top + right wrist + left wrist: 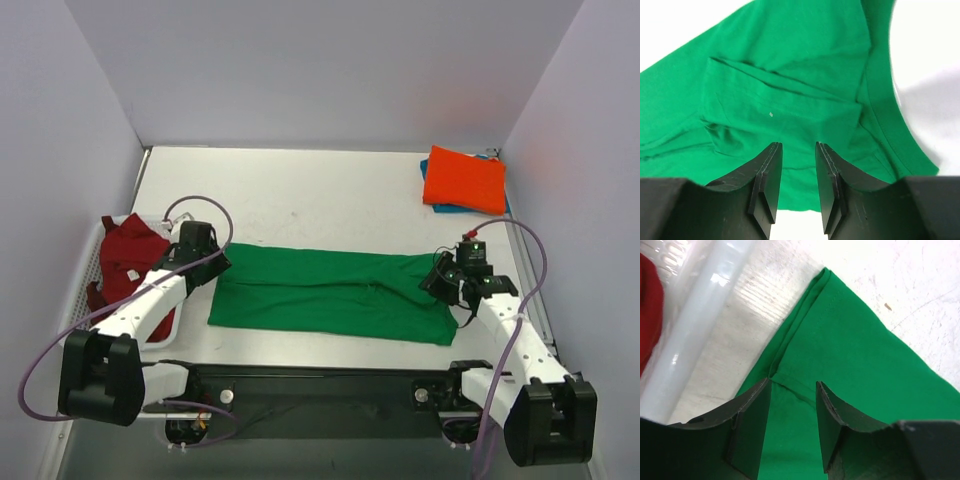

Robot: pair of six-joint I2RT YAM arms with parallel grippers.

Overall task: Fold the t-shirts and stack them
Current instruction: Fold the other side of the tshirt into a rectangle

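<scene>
Green t-shirt [330, 295] lies folded lengthwise near the bench's front edge, left gripper [207, 265] and right gripper [441, 281] at its ends with fingers apart; we judge the orange-red shirt [463, 178] on the blue shirt [470, 210] done at the far right corner, and the dark red shirt [128, 262] at the left edge pending.

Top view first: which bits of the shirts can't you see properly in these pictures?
1. Blue shirt, top view: the orange-red shirt lies on it, so only an edge shows.
2. Dark red shirt: the left arm crosses it in the top view, and the picture edge cuts it off in the left wrist view.
3. Green shirt: the left gripper and right gripper hide its near part in the wrist views.
</scene>
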